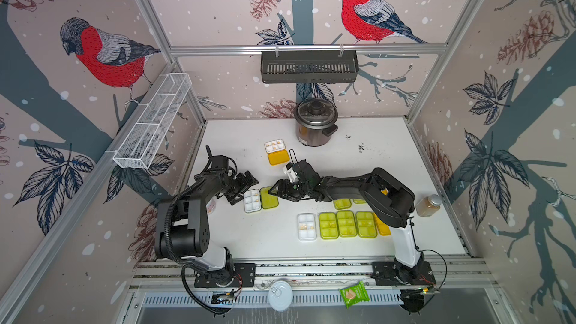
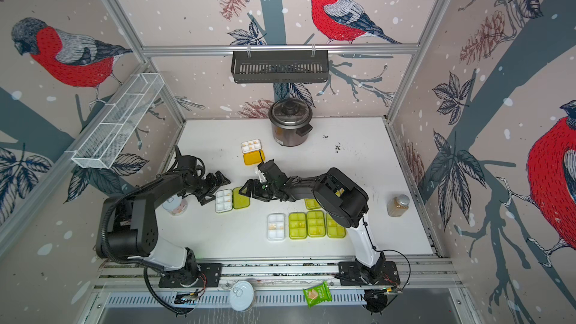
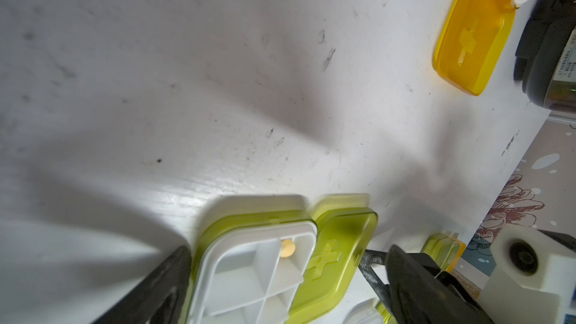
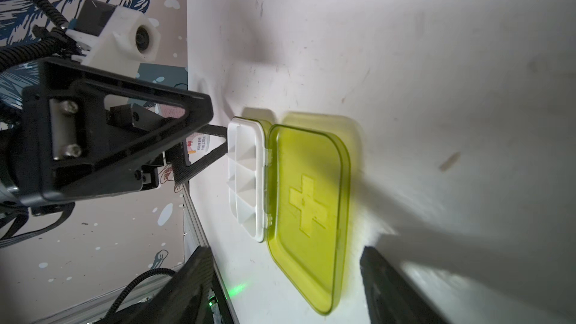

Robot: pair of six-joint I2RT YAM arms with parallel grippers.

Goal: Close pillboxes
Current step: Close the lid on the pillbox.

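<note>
Standing wide open, the left gripper (image 1: 246, 189) holds nothing. In the right wrist view one of its fingers (image 4: 199, 168) meets the outer long edge of the white tray (image 4: 246, 179) of the open pillbox (image 1: 254, 201), which sits left of centre on the table (image 1: 374, 157) in both top views. The right gripper (image 1: 276, 191) also has its jaws parted and grips nothing. Its own fingers flank one end of the lime-green lid (image 4: 308, 207), which is swung out beside the tray and blurred at its edges; whether they touch it I cannot tell. Both wrist views show the raised cross (image 4: 307, 204) on that lid, and only the left wrist view shows a tan pill (image 3: 288, 248) in a tray compartment. The top views show the orange-lidded pillbox (image 1: 275, 151) lying open above centre and the row of closed pillboxes (image 1: 346, 223) at lower right. The left arm (image 1: 193, 201) is folded at the elbow, with its forearm pointing toward frame right. The right arm (image 1: 346, 187) stretches nearly level from the lower right toward centre.
</note>
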